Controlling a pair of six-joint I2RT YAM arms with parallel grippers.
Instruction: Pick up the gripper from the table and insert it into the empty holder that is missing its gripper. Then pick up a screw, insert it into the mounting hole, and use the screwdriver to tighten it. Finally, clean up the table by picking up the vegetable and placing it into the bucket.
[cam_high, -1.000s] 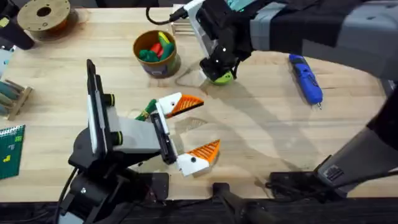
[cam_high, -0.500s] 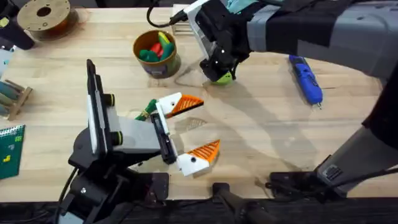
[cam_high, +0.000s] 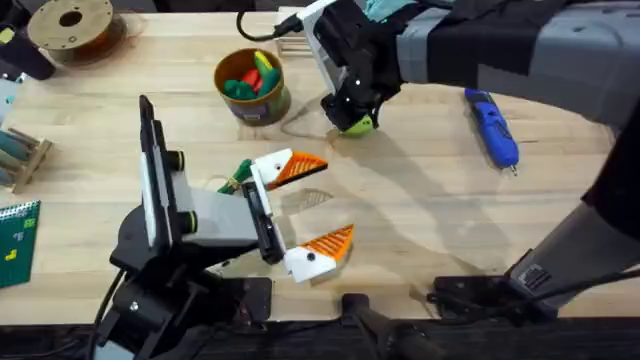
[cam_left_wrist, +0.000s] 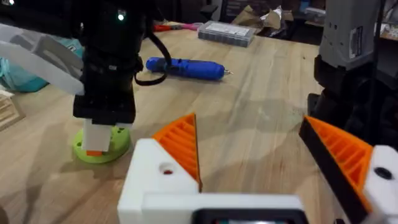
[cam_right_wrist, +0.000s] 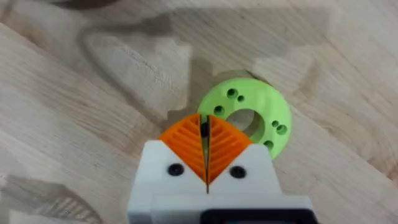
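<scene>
Holder (cam_high: 357, 124) right of bucket (cam_high: 250, 85) (toy foods inside); screwdriver (cam_high: 491, 124) far right.

One holder (cam_high: 358, 124), one screwdriver (cam_high: 491, 125), one bucket (cam_high: 251, 85), one spool (cam_high: 72, 26).

2 black-and-grey arms, black cables at the bases, white grippers (cam_high: 310, 212) with orange ribbed pads (cam_right_wrist: 205, 146), 1 dark screw on each white finger base

Left hand (cam_high: 305, 213) spread; right hand (cam_right_wrist: 206, 138) pinched together.
</scene>
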